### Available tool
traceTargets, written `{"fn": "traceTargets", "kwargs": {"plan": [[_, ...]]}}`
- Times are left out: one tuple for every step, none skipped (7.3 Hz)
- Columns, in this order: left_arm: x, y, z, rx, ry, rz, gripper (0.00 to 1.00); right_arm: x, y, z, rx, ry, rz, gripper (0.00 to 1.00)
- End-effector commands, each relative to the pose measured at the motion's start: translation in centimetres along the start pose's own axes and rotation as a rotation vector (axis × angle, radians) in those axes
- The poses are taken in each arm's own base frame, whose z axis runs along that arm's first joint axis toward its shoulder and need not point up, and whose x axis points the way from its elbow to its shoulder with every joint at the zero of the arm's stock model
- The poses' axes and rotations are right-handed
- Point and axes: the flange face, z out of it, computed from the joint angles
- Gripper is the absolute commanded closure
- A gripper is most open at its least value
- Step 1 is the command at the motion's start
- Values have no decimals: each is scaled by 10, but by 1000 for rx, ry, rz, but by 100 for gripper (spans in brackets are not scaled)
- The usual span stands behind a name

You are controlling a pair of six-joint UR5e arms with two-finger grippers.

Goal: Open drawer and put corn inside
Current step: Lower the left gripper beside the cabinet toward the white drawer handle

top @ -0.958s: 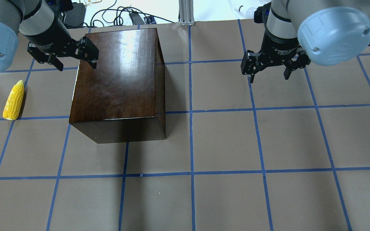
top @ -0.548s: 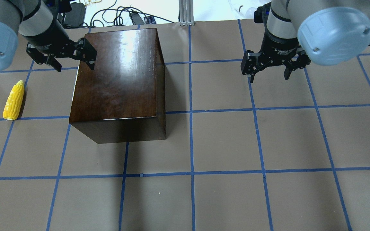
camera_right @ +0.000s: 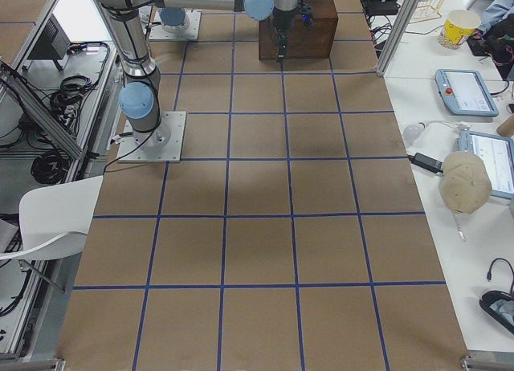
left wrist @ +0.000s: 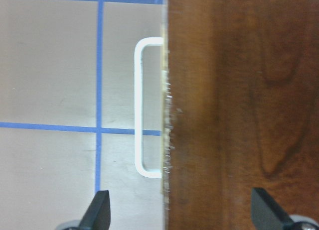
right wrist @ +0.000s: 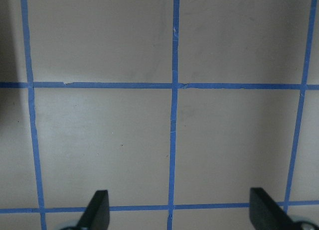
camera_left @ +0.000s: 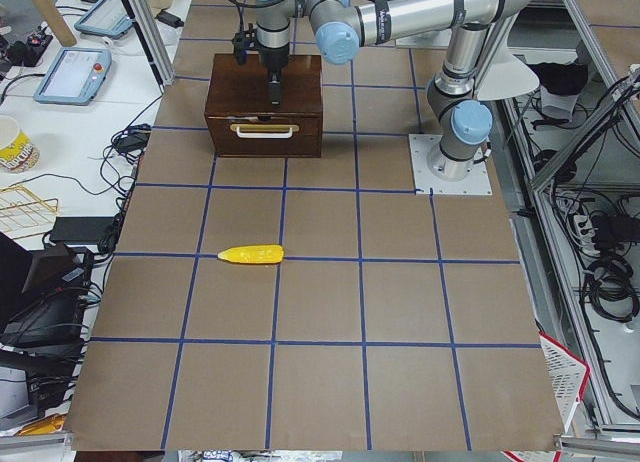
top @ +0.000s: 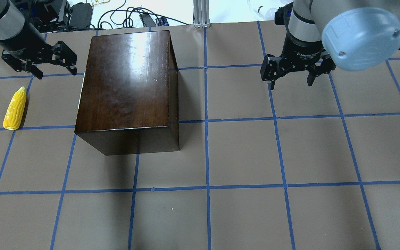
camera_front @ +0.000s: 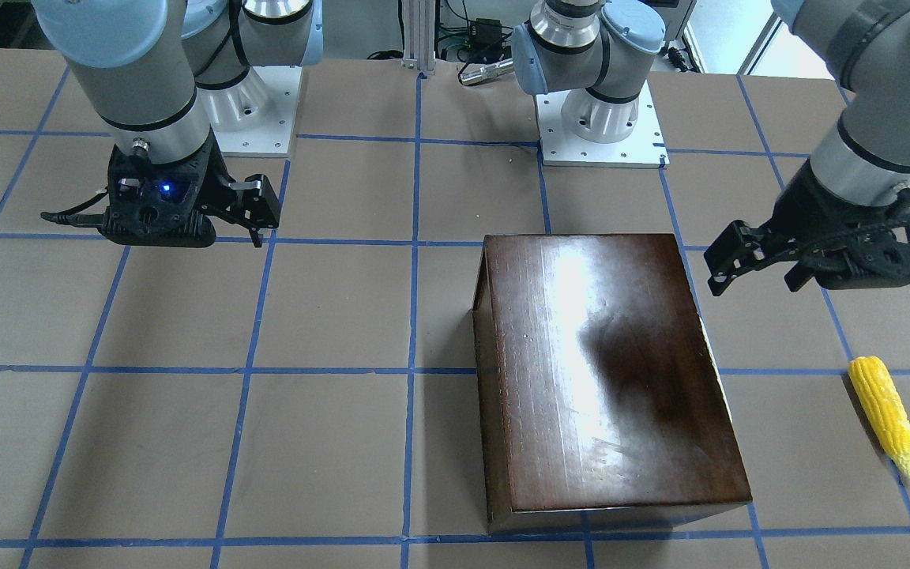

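The glossy dark-brown box (top: 127, 80) stands left of the table's middle and also shows in the front view (camera_front: 605, 371). Its drawer (camera_left: 265, 132) is shut, with a white handle (left wrist: 142, 108) on the box's left side. The yellow corn (top: 15, 108) lies on the table left of the box, apart from it, and shows in the front view (camera_front: 885, 413). My left gripper (top: 57, 73) is open and empty, held high by the box's far-left corner; the left wrist view (left wrist: 182, 207) shows it straddling the handle-side edge. My right gripper (top: 291, 85) is open and empty over bare table at the far right.
Cables and power supplies (top: 141, 17) lie beyond the table's far edge, beside an aluminium post (top: 200, 14). The two arm bases (camera_front: 601, 118) stand on the robot's side. Blue tape lines grid the brown table (top: 241, 152).
My left gripper has moved left, off the box's far-left top corner to the space beside it. The right arm, box and corn have not moved.
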Motion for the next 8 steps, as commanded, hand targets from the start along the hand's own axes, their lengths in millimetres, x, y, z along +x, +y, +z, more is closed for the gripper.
{"fn": "traceTargets", "kwargs": {"plan": [[-44,-9,5,4,35,11,0,0,0,0,-1,1,0,0],[-65,-14,16,-2,44,87,0,0,0,0,-1,1,0,0],[-84,-19,25,21,132,46,0,0,0,0,-1,1,0,0],[-96,-24,39,24,185,23,0,0,0,0,-1,1,0,0],[-99,-29,60,-7,202,20,0,0,0,0,-1,1,0,0],[-101,-39,80,2,233,27,0,0,0,0,-1,1,0,0],[-97,-44,92,3,291,23,0,0,0,0,1,1,0,0],[-99,-45,105,-12,301,54,0,0,0,0,-1,1,0,0]]}}
